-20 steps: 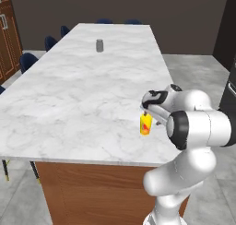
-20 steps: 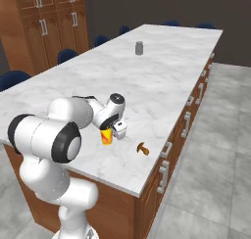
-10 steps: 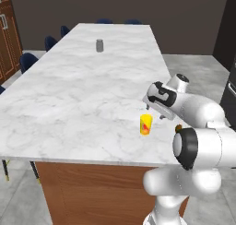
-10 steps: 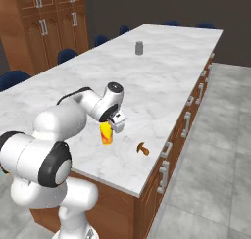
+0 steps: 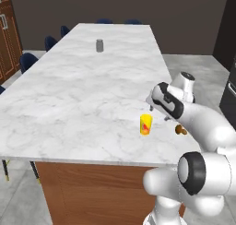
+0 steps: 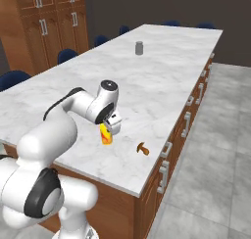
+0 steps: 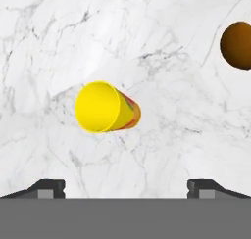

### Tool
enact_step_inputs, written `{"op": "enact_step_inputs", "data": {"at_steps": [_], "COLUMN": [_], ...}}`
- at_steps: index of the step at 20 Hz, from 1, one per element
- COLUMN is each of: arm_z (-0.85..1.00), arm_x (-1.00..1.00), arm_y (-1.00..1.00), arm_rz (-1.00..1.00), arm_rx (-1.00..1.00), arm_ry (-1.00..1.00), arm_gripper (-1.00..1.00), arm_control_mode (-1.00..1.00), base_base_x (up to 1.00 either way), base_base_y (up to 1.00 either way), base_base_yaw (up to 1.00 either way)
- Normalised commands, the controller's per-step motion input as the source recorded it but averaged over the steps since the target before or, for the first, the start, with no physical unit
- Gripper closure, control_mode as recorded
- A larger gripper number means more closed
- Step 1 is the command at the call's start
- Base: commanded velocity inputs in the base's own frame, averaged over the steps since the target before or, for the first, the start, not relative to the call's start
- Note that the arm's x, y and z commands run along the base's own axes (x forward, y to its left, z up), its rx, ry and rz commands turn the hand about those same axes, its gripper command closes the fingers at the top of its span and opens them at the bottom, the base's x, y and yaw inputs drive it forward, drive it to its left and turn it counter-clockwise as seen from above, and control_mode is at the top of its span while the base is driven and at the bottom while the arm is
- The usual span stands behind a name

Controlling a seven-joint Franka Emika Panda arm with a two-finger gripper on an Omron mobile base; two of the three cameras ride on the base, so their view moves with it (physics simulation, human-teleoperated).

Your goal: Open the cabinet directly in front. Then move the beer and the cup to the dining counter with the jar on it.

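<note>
The yellow cup with red markings stands upright on the white marble dining counter, near its front corner. My gripper hangs just above and beside the cup, open, with nothing between its fingers. In the hand view the cup lies well beyond the two fingertips, apart from them, and the gripper stands wide. The small grey jar stands far down the same counter. The beer and the cabinet are out of view.
A small brown object lies on the counter near the cup, close to the edge. Blue chairs line the far side. Tall wooden cupboard units stand beyond them. Drawer handles run along the counter's near side.
My gripper has lifted off the cup and drawn back above it. The cup stays where it stood on the counter, and the arm's elbow has swung outward.
</note>
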Motion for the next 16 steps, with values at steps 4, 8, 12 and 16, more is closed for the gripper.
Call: {"op": "enact_step_inputs", "data": {"at_steps": [4,8,12,16], "arm_z": [0.16,0.02,0.00,-0.03], "arm_x": [-0.34,-0.31,-0.21,-0.05], "arm_y": [0.11,0.01,0.00,0.00], "arm_rz": [0.00,0.00,0.00,0.00], "arm_rx": [-0.13,-0.10,-0.03,0.00], "arm_ry": [0.00,0.00,0.00,0.00], "arm_gripper": [-1.00,-1.00,-1.00,-1.00], "arm_control_mode": [-1.00,-1.00,-1.00,-1.00], "base_base_x": [0.00,0.00,0.00,0.00], "base_base_y": [0.00,0.00,0.00,0.00], "base_base_yaw": [0.00,0.00,0.00,0.00]}}
